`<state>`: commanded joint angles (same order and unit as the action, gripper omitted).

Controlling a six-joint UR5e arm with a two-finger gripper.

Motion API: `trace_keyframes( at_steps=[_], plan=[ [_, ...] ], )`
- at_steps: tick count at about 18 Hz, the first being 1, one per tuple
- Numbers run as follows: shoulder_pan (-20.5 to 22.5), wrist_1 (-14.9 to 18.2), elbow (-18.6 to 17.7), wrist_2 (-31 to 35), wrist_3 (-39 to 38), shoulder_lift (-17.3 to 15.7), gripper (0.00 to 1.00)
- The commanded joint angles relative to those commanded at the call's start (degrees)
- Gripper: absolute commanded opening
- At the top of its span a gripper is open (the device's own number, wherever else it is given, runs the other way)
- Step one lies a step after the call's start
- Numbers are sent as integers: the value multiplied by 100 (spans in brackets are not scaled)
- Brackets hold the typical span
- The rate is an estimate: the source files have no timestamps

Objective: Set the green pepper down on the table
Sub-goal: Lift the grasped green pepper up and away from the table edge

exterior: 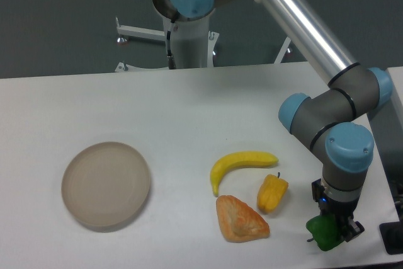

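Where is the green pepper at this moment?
The green pepper sits at the gripper, low in the camera view's right corner of the table, right of the yellow pepper.

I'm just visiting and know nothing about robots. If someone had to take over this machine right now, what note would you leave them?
Gripper: low at the near right corner of the table, closed on the green pepper.
Green pepper: in the gripper, at or just above the tabletop; contact cannot be told.
Nearby, apart from it: yellow pepper, banana, pastry; beige plate to the left.
Done: pepper brought down to the table.
Left: open the gripper, lift away, and check the pepper rests on the table.
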<state>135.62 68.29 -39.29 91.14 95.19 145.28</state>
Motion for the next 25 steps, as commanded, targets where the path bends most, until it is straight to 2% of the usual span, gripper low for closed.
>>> trace_keyframes(
  at_steps=[10,15,18,20,23,25],
  plan=[
    [-9,61,-105,9,-272,-140,14],
    [-9,465,-272,9,-281,-421,14],
    [61,519,-693,-52,-238,-720,14],
    [228,466,-1158,-166,-167,-983,14],
    [552,457,-1686,-675,-89,-1361,14],
    [703,492,-2055,-808,253,-1668,14]
  ],
)
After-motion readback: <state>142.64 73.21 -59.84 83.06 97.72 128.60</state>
